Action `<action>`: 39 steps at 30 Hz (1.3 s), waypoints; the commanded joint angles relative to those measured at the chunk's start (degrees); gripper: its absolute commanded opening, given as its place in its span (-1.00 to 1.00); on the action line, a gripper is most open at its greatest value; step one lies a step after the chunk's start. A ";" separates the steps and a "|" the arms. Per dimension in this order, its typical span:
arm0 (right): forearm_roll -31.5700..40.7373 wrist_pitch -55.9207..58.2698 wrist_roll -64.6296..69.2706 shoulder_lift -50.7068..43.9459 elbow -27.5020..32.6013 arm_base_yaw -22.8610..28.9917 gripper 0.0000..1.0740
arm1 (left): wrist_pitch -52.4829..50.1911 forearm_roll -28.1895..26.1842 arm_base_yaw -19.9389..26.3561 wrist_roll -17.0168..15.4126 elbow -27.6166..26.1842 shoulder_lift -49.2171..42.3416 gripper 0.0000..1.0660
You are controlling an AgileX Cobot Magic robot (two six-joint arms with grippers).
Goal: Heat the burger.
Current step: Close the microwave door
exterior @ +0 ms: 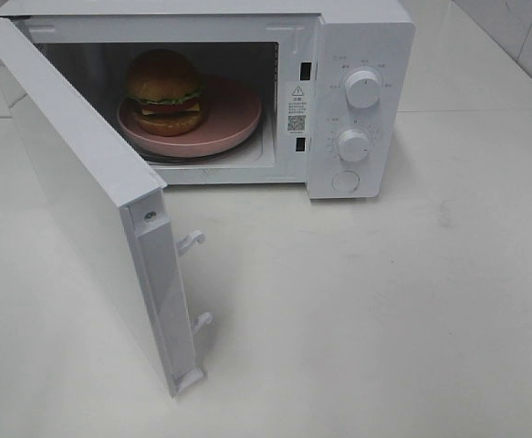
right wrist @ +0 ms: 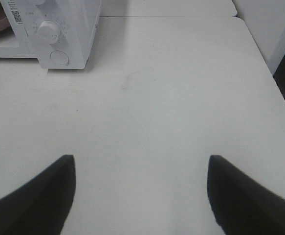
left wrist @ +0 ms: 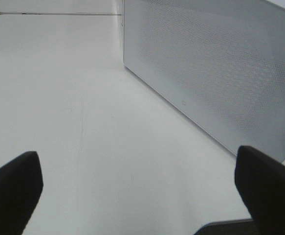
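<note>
Burger (exterior: 164,91) sits on plate (exterior: 238,123) inside microwave (exterior: 361,46), door (exterior: 74,201) wide open. Left gripper (left wrist: 137,154), right gripper (right wrist: 141,157): fingers spread, empty. Burger likely light, glossy bun slippery, layers may shift; grasp low across sides, gently.

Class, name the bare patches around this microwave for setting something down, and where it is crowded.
Free: table right of the open door, before the control panel; table left of the door. Crowded: the cavity, filled by burger and plate.

Warning triangle (exterior: 297,90), QR code (exterior: 296,121) on microwave (exterior: 375,55)
</note>
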 commanded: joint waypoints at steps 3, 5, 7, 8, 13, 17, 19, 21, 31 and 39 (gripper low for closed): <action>-0.17 -0.63 0.29 -1.55 0.29 -0.29 0.36 | -0.80 -0.11 -0.34 0.17 -0.06 -0.69 0.92; -0.17 -0.63 0.29 -1.55 0.29 -0.23 0.36 | -0.80 -0.17 -0.34 0.17 -0.06 -0.69 0.92; -0.17 -0.63 0.29 -1.55 0.29 -0.23 0.36 | -0.80 -0.17 -0.34 0.17 -0.06 -0.69 0.92; -0.17 -0.63 0.29 -1.55 0.29 -0.23 0.36 | -0.80 -0.17 -0.34 0.17 -0.06 -0.69 0.92; -0.17 -0.63 0.29 -1.55 0.29 -0.23 0.36 | -0.80 -0.17 -0.34 0.17 -0.06 -0.69 0.92; -0.17 -0.63 0.29 -1.55 0.29 -0.23 0.36 | -0.80 -0.17 -0.34 0.17 -0.06 -0.69 0.92; -0.17 -0.63 0.29 -1.55 0.29 -0.23 0.36 | -0.80 -0.17 -0.34 0.17 -0.06 -0.69 0.92; -0.17 -0.63 0.34 -1.55 0.29 -0.23 0.36 | -0.80 -0.17 -0.34 0.17 -0.06 -0.69 0.92; -0.17 -0.63 0.34 -1.55 0.29 -0.23 0.36 | -0.80 -0.17 -0.34 0.17 -0.06 -0.69 0.92; -0.17 -0.63 0.34 -1.55 0.29 -0.23 0.36 | -0.80 -0.17 -0.34 0.17 -0.06 -0.69 0.92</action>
